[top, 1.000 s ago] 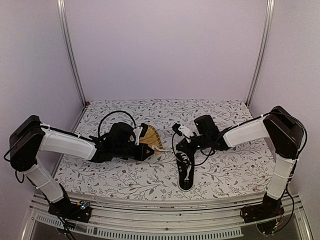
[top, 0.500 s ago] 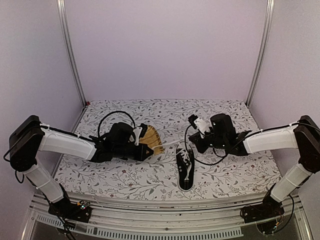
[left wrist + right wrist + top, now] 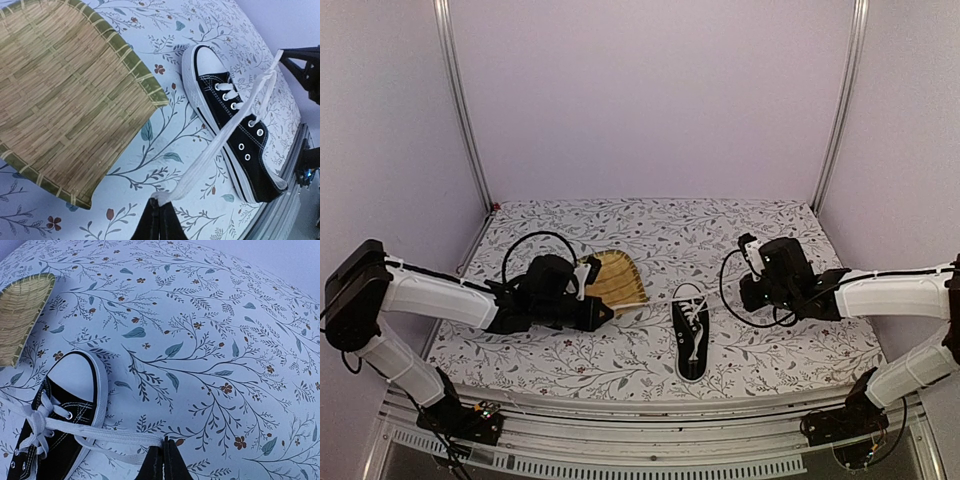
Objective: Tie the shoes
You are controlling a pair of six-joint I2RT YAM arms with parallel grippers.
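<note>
Flowered cloth (image 3: 770,350) covers the bench (image 3: 520,388). Shut tight, the left pincer (image 3: 160,218) grips the left lace (image 3: 220,140) and the right pincer (image 3: 160,461) the right lace (image 3: 115,436), both taut from the shoe (image 3: 691,340) near the front edge's middle. Best to pull evenly outward and low, I judge, cinching the crossing without dragging the shoe.

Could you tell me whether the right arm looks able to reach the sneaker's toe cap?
Probably yes: only bare cloth lies between the right gripper and the toe cap, though that gripper is shut on a lace end it would need to drop first.
</note>
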